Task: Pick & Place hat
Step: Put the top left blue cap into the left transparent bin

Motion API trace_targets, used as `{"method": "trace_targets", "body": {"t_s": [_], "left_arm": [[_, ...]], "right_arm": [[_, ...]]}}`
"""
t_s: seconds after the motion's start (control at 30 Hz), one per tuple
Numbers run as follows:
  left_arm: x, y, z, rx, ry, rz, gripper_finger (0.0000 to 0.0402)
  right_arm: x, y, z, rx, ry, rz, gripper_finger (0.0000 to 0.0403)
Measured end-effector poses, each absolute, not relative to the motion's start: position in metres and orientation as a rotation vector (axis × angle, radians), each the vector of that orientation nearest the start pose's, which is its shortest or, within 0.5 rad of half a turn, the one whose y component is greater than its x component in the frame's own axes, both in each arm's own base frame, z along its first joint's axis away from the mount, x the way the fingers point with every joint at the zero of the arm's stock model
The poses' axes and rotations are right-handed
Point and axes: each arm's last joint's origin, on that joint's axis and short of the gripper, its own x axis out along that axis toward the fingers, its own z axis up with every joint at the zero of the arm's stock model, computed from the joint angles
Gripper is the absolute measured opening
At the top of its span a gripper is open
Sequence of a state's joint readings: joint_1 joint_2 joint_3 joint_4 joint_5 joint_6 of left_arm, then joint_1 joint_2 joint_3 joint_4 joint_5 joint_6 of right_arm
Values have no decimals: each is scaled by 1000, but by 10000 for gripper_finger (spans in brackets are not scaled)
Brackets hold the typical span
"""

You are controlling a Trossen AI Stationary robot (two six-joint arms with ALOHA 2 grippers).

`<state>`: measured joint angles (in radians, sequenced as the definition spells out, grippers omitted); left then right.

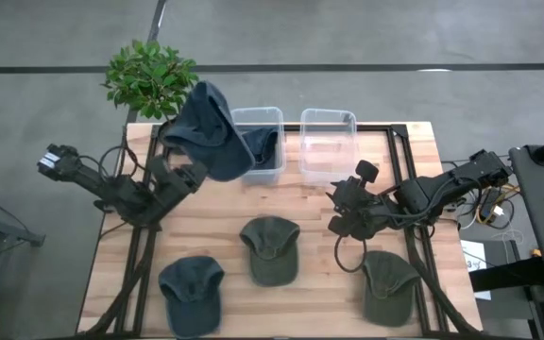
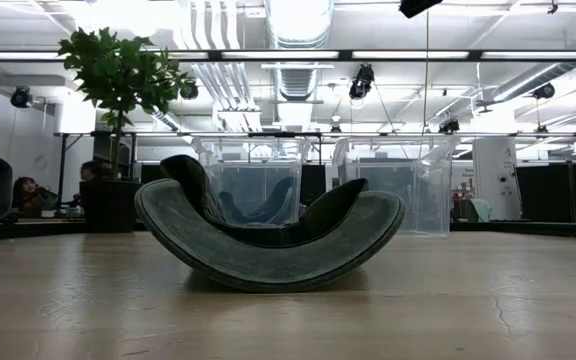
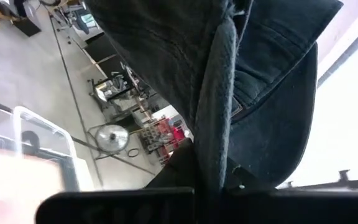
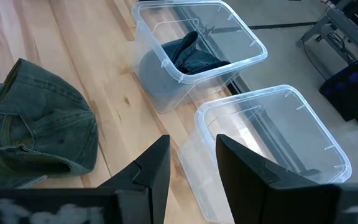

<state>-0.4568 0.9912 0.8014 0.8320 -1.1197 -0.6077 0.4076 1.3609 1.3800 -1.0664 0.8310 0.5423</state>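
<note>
Seen from above, a wooden table (image 1: 225, 212) holds three caps near its front edge: a dark blue cap (image 1: 191, 294) at near left, an olive green cap (image 1: 271, 249) in the middle, and a second olive cap (image 1: 389, 287) at near right. Just beyond that one, the right gripper (image 1: 340, 210) hovers over the table, its fingers parted and holding nothing. Farther back on the left, the left gripper (image 1: 189, 168) is clamped shut on a blue denim hat (image 1: 208, 132), lifted above the table beside the left clear bin (image 1: 259, 144). That bin already contains a blue hat (image 4: 191, 56). The right clear bin (image 1: 327, 144) stands just beside it. A potted plant (image 1: 149, 77) sits at the far left corner.
</note>
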Motion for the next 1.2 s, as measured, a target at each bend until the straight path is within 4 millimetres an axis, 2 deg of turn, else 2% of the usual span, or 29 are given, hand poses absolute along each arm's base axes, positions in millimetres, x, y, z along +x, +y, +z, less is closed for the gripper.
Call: {"method": "trace_targets", "body": {"t_s": [0.27,0.47,0.63,0.8,1.03,1.2], "left_arm": [[211,-68,375,-776,-347,626,3],[232,-52,360,-750,-157,826,3],[249,-24,341,-734,10,962,3],[259,18,332,-773,106,1009,3],[255,74,328,-844,203,1020,3],[253,97,325,-905,241,985,3]], "right_arm": [[240,80,351,-109,712,-589,123],[240,81,351,-108,711,-589,123],[240,81,351,-103,709,-590,123],[240,81,351,-100,709,-591,123],[240,81,351,-100,709,-591,123],[240,81,351,-101,710,-591,123]]}}
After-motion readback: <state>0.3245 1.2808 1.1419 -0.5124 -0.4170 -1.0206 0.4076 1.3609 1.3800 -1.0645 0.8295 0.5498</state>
